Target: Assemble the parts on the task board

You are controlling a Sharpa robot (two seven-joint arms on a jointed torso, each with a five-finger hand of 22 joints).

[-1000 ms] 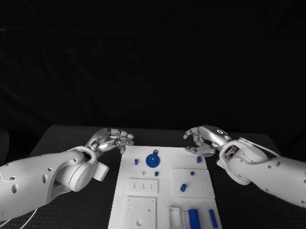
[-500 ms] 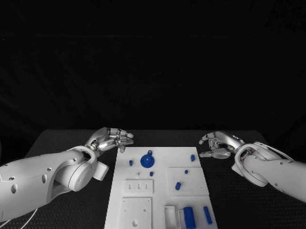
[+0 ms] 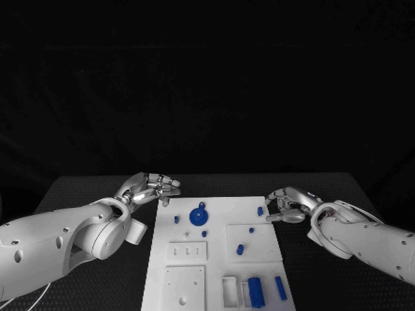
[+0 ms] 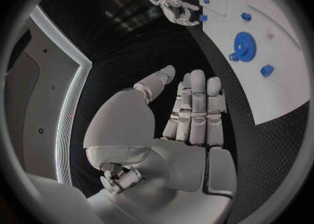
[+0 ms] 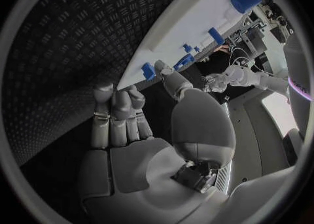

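I am drawing my right hand (image 3: 287, 205) back to the far right corner of the task board (image 3: 213, 253), fingers apart, holding nothing. My left hand (image 3: 152, 188) is hovering empty at the far left corner. Blue parts (image 3: 198, 214) are lying on the board.

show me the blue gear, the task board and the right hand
blue gear (image 3: 198, 216), head view, middle of its disc
task board (image 3: 217, 259), head view, bare white face
right hand (image 3: 287, 204), head view, middle of the hand

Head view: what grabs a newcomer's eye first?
The white task board stands out mid-table against the black, with a round blue gear near its far end and blue blocks at the near end. The left hand and right hand flank its far corners, holding nothing.
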